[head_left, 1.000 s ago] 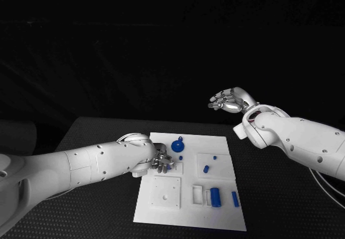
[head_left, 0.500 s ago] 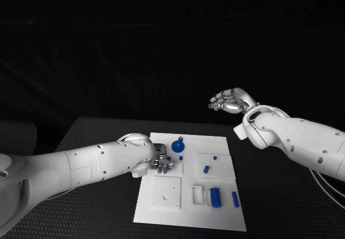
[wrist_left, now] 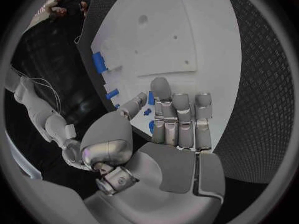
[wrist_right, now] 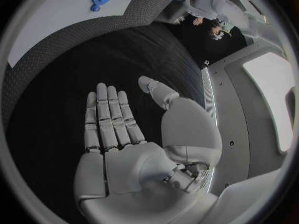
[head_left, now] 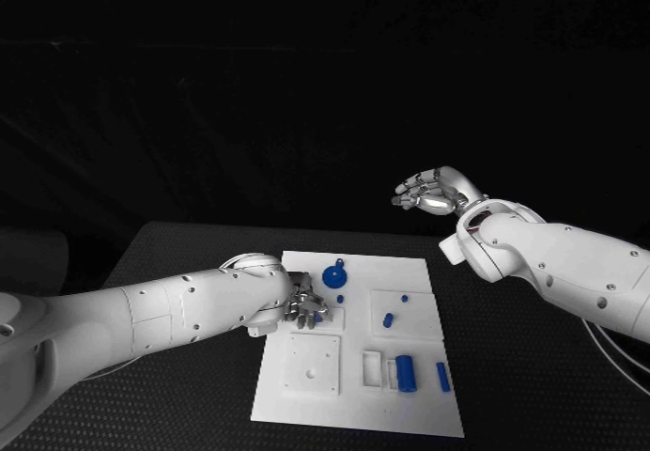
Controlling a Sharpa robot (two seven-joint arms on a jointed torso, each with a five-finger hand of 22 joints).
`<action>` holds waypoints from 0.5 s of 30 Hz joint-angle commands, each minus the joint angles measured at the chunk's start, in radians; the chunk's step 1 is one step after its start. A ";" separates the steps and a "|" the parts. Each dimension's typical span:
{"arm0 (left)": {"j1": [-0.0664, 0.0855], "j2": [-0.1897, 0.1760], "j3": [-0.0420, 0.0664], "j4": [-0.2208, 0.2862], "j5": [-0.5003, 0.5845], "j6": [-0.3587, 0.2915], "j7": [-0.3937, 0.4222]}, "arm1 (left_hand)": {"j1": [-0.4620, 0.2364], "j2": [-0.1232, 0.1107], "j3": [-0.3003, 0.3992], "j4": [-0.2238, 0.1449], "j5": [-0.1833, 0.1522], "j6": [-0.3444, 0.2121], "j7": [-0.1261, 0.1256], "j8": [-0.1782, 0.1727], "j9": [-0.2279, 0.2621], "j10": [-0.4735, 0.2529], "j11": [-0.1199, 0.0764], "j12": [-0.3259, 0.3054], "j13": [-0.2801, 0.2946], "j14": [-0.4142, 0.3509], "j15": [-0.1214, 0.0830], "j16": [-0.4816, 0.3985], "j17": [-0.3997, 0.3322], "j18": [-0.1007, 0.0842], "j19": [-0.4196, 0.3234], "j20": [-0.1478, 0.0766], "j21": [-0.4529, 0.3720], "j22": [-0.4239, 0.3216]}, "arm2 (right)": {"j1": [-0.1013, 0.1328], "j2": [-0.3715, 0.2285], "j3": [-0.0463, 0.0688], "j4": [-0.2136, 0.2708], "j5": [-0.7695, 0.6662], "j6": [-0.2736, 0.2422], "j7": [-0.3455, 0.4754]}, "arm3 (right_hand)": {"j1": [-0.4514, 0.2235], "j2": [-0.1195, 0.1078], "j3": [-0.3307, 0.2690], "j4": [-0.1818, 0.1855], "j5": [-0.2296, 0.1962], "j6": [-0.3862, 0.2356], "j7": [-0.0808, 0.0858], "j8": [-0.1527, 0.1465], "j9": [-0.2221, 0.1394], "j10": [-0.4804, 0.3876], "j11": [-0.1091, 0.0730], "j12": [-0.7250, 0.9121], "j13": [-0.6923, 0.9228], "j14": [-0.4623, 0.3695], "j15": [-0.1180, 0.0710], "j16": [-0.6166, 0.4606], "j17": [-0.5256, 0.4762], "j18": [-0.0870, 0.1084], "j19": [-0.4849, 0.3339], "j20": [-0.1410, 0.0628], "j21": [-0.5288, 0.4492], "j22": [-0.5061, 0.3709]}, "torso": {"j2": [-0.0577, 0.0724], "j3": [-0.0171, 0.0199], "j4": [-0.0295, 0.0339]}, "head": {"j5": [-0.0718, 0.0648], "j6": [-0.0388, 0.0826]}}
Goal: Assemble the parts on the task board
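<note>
— What's the left robot hand doing?

— It's low over the task board, near the board's left edge. From the wrist camera its fingers are curled and close together, thumb off to the side, with small blue parts between the thumb and the index finger. I can't tell whether it's pinching anything.

— And the other one?

— The right robot hand is up in the air, well beyond the board's far right corner, fingers loosely apart with nothing in them.

— Where are the pieces?

— A round blue gear sits on the board just beyond the left hand. A short blue peg lies toward the board's middle-right, and a blue cylinder and a thin blue bar lie side by side near the board's near-right corner. The board lies flat on the black tabletop.
</note>
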 commanded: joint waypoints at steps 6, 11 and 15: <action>-0.001 -0.002 0.000 0.004 0.002 -0.015 0.000 | -0.009 -0.044 -0.004 0.034 -0.005 -0.007 0.001 -0.005 0.005 -0.006 0.001 -0.005 0.003 -0.004 -0.006 0.000 -0.001 0.020 -0.002 -0.126 -0.007 0.014 | -0.001 -0.001 0.000 0.001 0.000 0.009 0.007 | 0.003 0.002 0.001 0.002 0.005 -0.006 -0.001 0.002 -0.002 0.009 0.001 -0.006 -0.001 0.000 0.006 -0.005 -0.002 -0.006 -0.007 0.002 -0.007 0.001 | 0.000 0.0002 -0.0001 | 0.000 0.001; -0.001 -0.010 0.002 0.010 -0.001 -0.017 -0.001 | -0.006 -0.063 -0.001 0.049 -0.006 -0.007 0.000 -0.005 0.009 -0.006 0.000 -0.004 0.004 -0.005 -0.007 0.001 -0.001 0.021 -0.001 -0.126 -0.007 0.015 | -0.001 -0.002 0.000 0.001 0.000 0.009 0.007 | 0.003 0.002 0.001 0.002 0.005 -0.006 -0.001 0.002 -0.002 0.009 0.001 -0.007 -0.001 0.000 0.006 -0.005 -0.002 -0.006 -0.007 0.003 -0.007 0.001 | 0.000 0.0001 0.0002 | 0.000 0.001; 0.001 -0.017 0.013 0.016 -0.003 -0.022 -0.001 | 0.000 -0.097 0.011 0.078 -0.005 -0.008 0.000 -0.005 0.013 -0.006 0.000 -0.004 0.006 -0.005 -0.008 0.002 -0.001 0.023 0.001 -0.127 -0.006 0.014 | -0.001 -0.003 0.000 0.002 0.000 0.009 0.007 | 0.003 0.002 0.001 0.002 0.005 -0.006 -0.001 0.002 -0.002 0.009 0.001 -0.007 -0.001 0.000 0.006 -0.005 -0.002 -0.006 -0.007 0.003 -0.007 0.001 | 0.000 0.0003 0.0005 | 0.000 0.001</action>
